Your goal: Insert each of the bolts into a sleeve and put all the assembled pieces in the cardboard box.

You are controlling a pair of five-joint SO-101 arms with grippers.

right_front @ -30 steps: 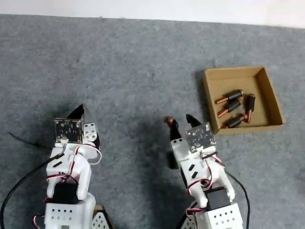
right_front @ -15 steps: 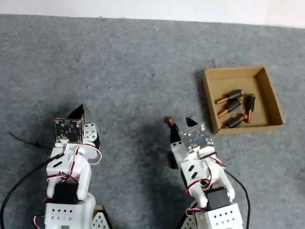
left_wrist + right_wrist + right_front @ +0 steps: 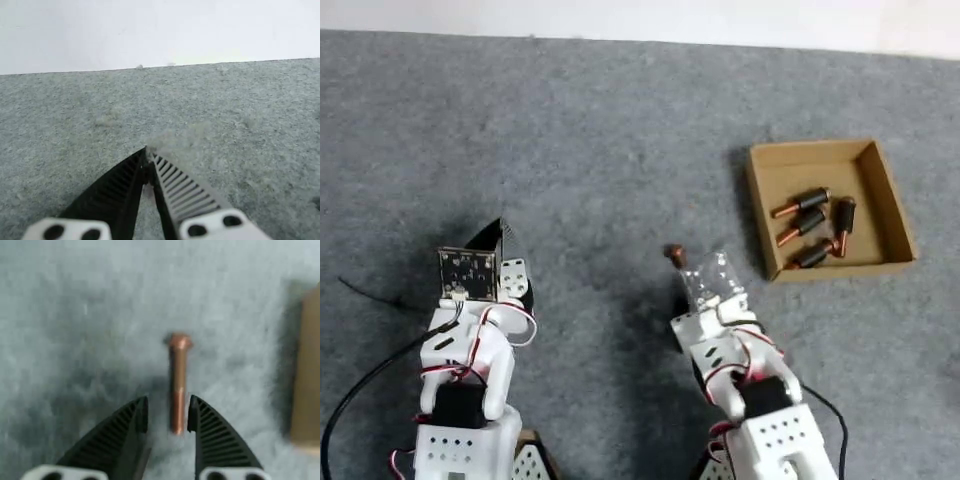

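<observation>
A copper bolt (image 3: 177, 380) lies on the grey carpet, with its head pointing away from my right gripper (image 3: 167, 412). That gripper is open, and its fingertips stand on either side of the bolt's near end without gripping it. From above, the bolt's head (image 3: 673, 254) pokes out just beyond the right arm's wrist. The cardboard box (image 3: 757, 200) sits to the right and holds four assembled pieces (image 3: 800, 203). My left gripper (image 3: 148, 155) is shut on nothing and hovers over bare carpet at the left (image 3: 498, 232).
The box's near wall (image 3: 306, 375) stands close beside the bolt, on the right arm's outer side. A black cable (image 3: 365, 295) trails on the carpet left of the left arm. Open carpet stretches between the arms and toward the far edge.
The right arm has tipped its wrist forward over the bolt, so its fingers are now hidden from above. The left arm shifted slightly. The bolt has stayed put.
</observation>
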